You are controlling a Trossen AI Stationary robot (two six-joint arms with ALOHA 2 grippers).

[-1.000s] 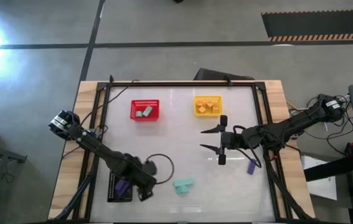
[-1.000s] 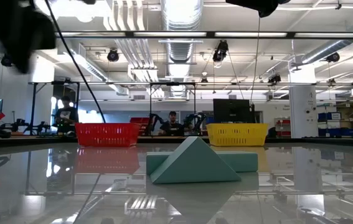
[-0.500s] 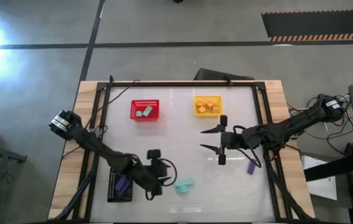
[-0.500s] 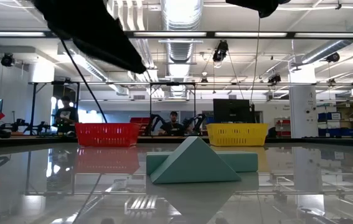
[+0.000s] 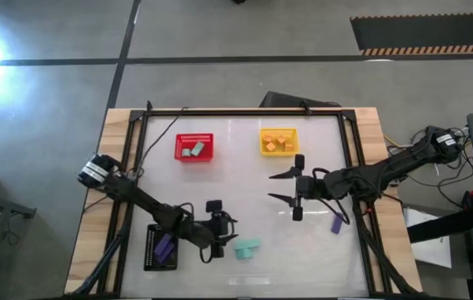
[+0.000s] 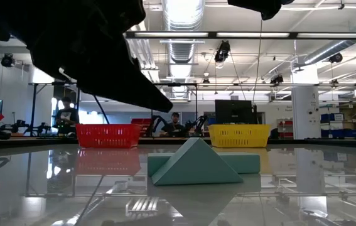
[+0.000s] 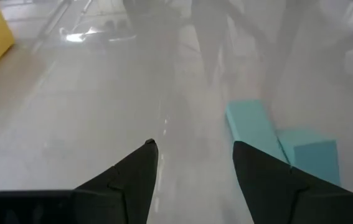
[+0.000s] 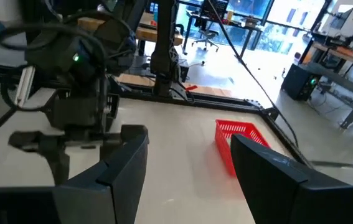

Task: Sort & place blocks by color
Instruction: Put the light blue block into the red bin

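Two teal blocks (image 5: 247,247) lie together on the white table near its front edge: a wedge (image 6: 195,164) resting against a long bar (image 7: 249,127). My left gripper (image 5: 223,237) stands open just left of them, slanting down, its fingers (image 7: 144,163) short of the blocks and touching nothing. A purple block (image 5: 336,222) lies at the right. My right gripper (image 5: 271,187) hovers open over the table's middle right, level, nothing between its fingers. The red basket (image 5: 194,147) holds teal blocks, the yellow basket (image 5: 279,142) orange ones, and the black basket (image 5: 161,247) two purple ones.
The red and yellow baskets stand side by side at the far middle; the black basket sits at the near left, beside my left arm. A black frame (image 5: 244,111) edges the table. Bare table lies between the baskets and the teal blocks.
My left gripper has gone from over the black basket toward the table's right edge, up to the teal blocks, sinking lower; it has rolled and tipped from pointing down to a shallow slant. Its jaws stay open. The blocks have kept their place.
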